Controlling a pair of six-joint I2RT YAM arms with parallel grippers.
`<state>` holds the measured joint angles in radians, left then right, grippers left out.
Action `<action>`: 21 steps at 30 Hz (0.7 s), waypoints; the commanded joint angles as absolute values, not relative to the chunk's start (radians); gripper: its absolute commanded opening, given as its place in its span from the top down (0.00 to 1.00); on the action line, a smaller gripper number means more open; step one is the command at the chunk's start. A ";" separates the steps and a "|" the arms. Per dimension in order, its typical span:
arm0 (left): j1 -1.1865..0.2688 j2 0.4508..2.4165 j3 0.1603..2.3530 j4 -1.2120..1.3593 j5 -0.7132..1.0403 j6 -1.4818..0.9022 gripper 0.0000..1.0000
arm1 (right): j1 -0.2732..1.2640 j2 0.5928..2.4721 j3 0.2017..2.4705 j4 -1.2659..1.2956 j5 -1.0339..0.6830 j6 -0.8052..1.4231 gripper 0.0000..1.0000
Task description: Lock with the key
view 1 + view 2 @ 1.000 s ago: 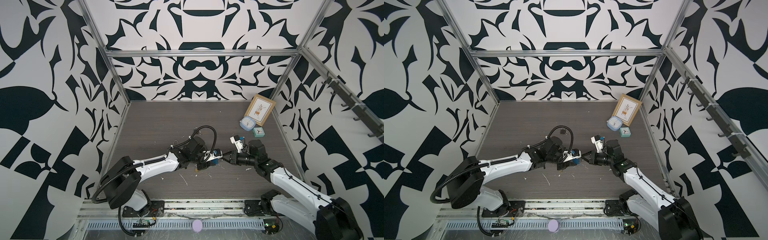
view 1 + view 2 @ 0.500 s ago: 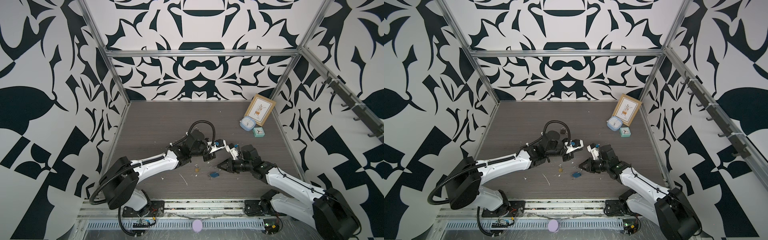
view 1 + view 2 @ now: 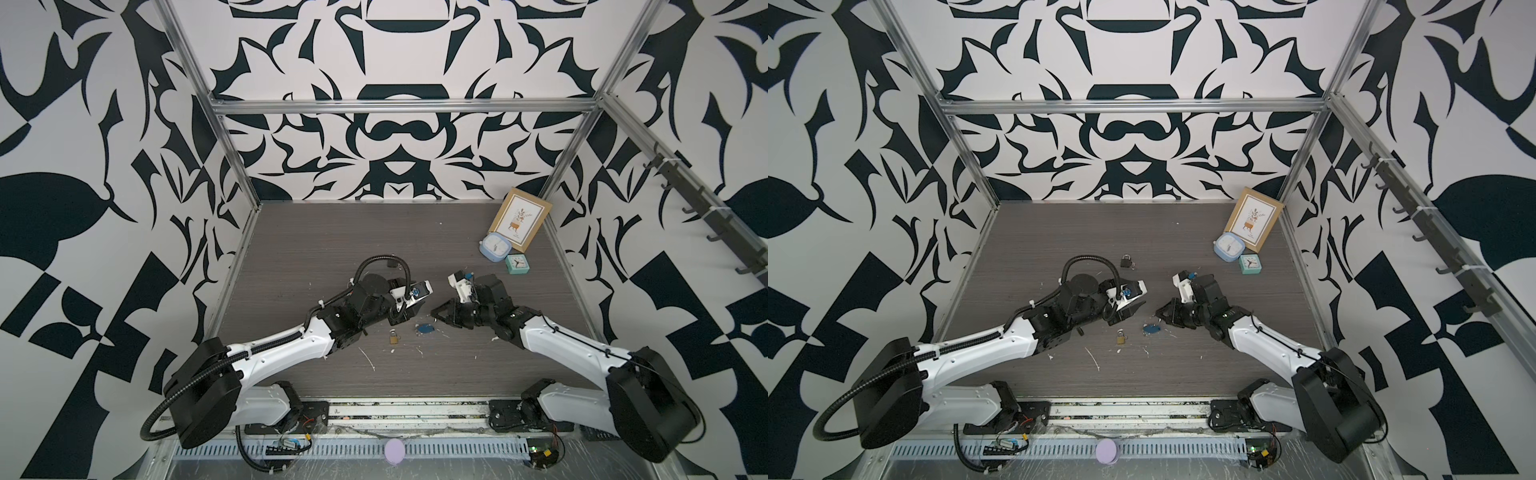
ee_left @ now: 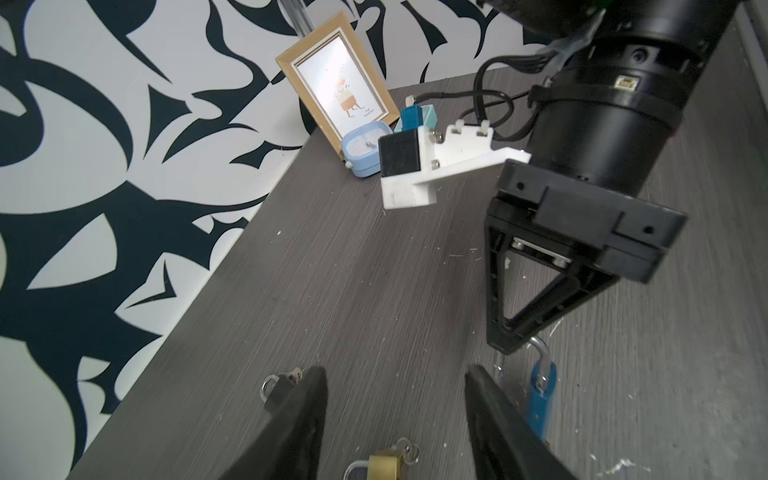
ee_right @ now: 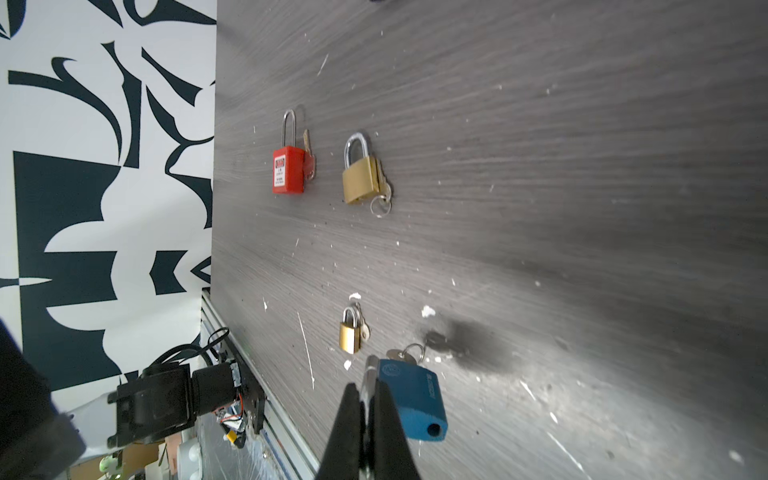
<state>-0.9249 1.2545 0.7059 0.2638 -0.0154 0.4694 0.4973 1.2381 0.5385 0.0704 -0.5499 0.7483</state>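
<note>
Blue padlock [image 5: 415, 399] hangs above tabletop [image 5: 540, 166] between both arms, key [image 5: 401, 354] seated in its base. Judge it small, dense, rigid. Painted body likely slick, so you pinch flat faces or shackle [image 4: 540, 348]. Right gripper [image 5: 366, 384]: fingers closed tight on that shackle. Left gripper [image 4: 394, 372]: fingers moderately apart, empty, nearby. Tabletop hard, flecked with white debris. Small brass padlock [image 5: 349, 334] just beside, so room is tight.

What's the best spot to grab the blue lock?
Probably the blue lock by its body, with fingers coming from above across its two long edges. It seems to hang above the table, its key sticks out of one end, and the right gripper pinches the shackle.
</note>
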 commanded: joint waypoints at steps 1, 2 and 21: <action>-0.920 1.215 0.674 0.248 -0.063 0.456 0.42 | 0.495 1.279 0.606 0.153 -0.553 0.688 1.00; -0.921 1.211 0.669 0.240 -0.063 0.448 0.42 | 0.495 1.296 0.609 0.158 -0.559 0.673 1.00; -0.922 1.224 0.717 0.063 0.079 0.465 0.41 | 0.496 1.233 0.408 0.149 -0.560 0.687 1.00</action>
<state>-0.9249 1.2175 0.6762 0.1253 0.0277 0.4561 0.4973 1.2465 0.4187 0.1467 -0.5743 0.6960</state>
